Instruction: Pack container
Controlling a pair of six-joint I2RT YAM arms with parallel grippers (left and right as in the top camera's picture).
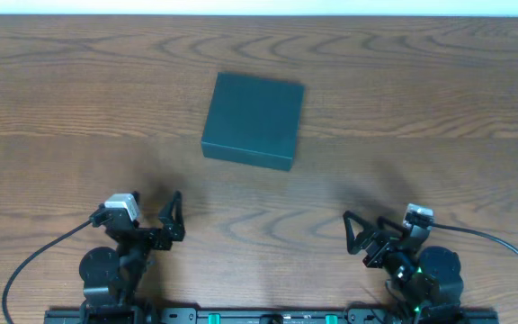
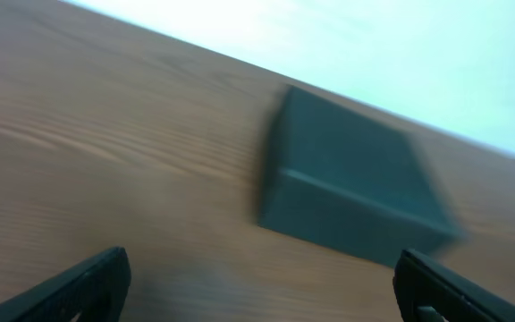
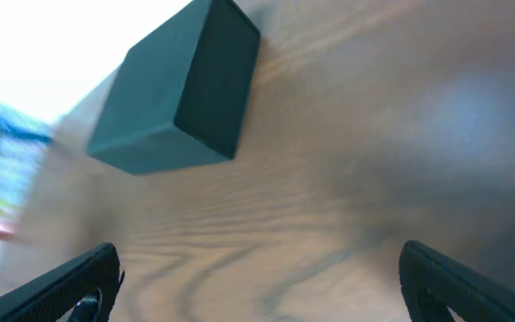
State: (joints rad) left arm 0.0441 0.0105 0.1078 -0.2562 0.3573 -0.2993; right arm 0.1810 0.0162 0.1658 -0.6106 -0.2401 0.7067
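The container (image 1: 254,120) is a flat, roughly square dark teal-green box with its plain lid on, lying on the wooden table a little beyond the middle. It shows in the left wrist view (image 2: 351,186) and in the right wrist view (image 3: 173,92). My left gripper (image 1: 173,219) is open and empty near the front left, well short of the container; its fingers frame bare wood (image 2: 257,284). My right gripper (image 1: 356,236) is open and empty near the front right, also well short of it (image 3: 257,284).
The wooden table (image 1: 421,108) extends to the far edge at the top. Black cables run from each wrist out to the side and down to the front edge.
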